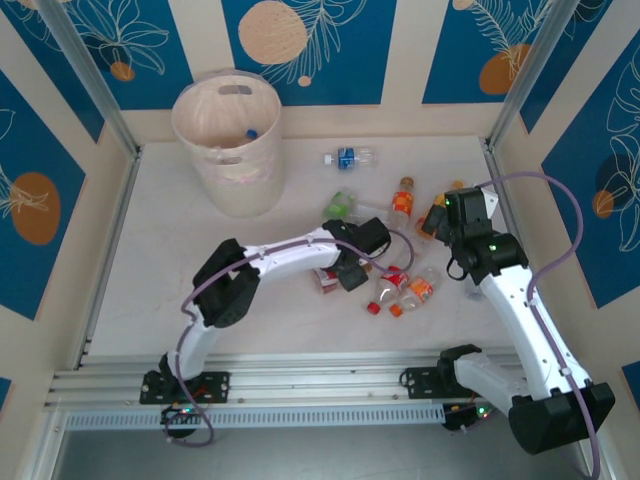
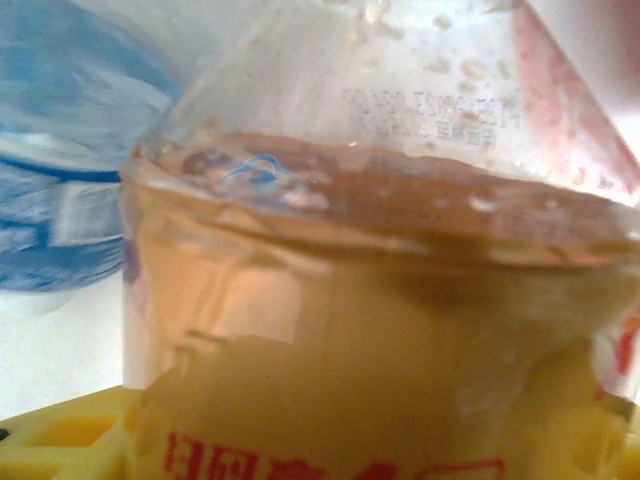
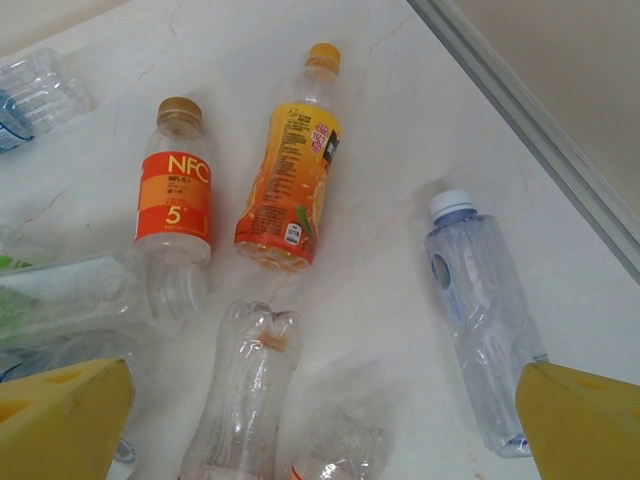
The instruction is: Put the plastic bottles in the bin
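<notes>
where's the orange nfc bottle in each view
top external: the NFC bottle lies right of centre, cap pointing up the picture.
right wrist: it lies in the upper left, cap again pointing up the picture.
shared landmark: the blue-labelled clear bottle, beyond it and to its left in the top external view, is at the top left corner of the right wrist view.

Pale marbled table (image 1: 170, 250) with a bin (image 1: 228, 150) and scattered bottles (image 1: 420, 288).
The bin stands upright at the far left. A blue bottle (image 1: 348, 157) lies alone at the far middle, well apart from the rest. Right of centre is a loose cluster, all on their sides. A green bottle (image 1: 342, 207) lies at its far left, and an NFC bottle (image 3: 174, 195) and an orange bottle (image 3: 290, 175) lie side by side. A crushed bottle (image 3: 245, 390) is just beside them, and a clear bottle (image 3: 480, 310) with a white cap lies toward the right edge.
</notes>
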